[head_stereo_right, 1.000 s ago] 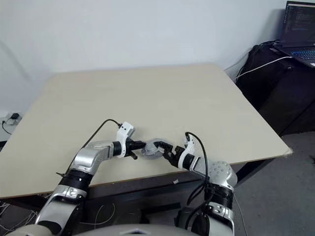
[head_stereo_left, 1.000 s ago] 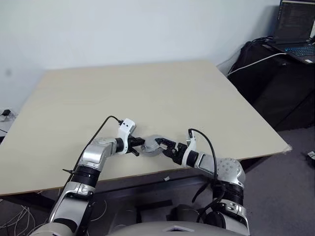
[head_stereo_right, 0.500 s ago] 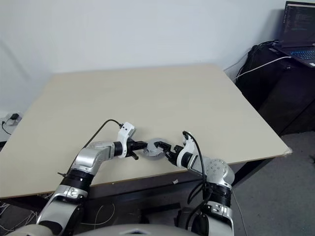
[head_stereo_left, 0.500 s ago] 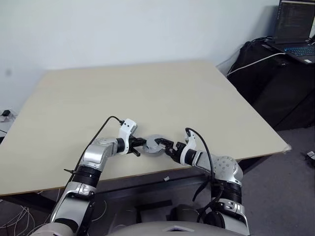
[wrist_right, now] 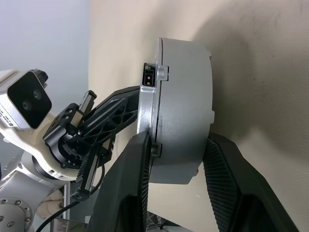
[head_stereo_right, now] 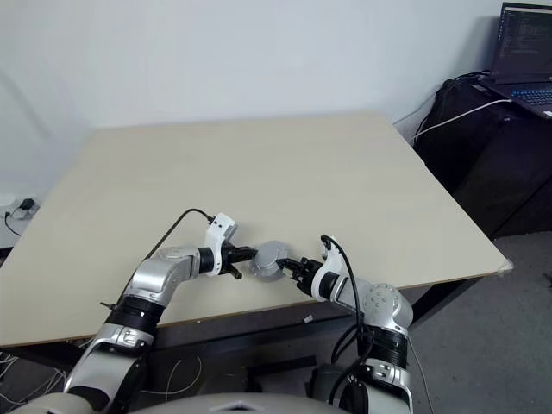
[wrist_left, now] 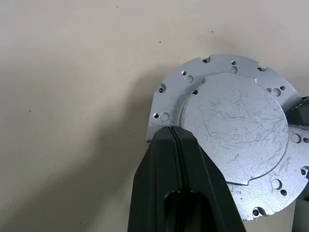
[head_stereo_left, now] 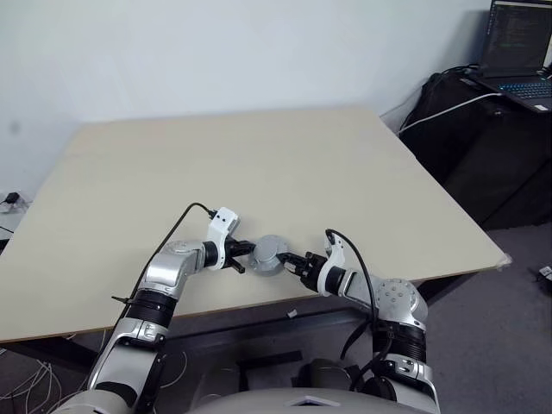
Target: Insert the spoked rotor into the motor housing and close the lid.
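Note:
The lid [head_stereo_left: 270,251], a round silver-grey disc with a drilled flange, is held roughly flat near the table's front edge. My right gripper [wrist_right: 176,139] is shut on it, one black finger [wrist_right: 133,169] on the flange side and the other on the motor housing's back. My left gripper [wrist_left: 170,129] is shut, its tip resting against the flange rim of the lid [wrist_left: 231,121]. In the head views the left gripper [head_stereo_left: 247,254] and right gripper [head_stereo_left: 290,259] meet at the disc from either side. The spoked rotor is hidden; the motor housing is the thick grey body under the flange.
The beige table [head_stereo_left: 259,155] stretches away behind the grippers, and its front edge lies just below them. A black cabinet [head_stereo_left: 483,147] with a laptop [head_stereo_left: 517,52] and a white cable stands off the table's right side.
My right gripper's fingers have gone from wide open to closed around the silver disc. The left gripper has kept its place, shut.

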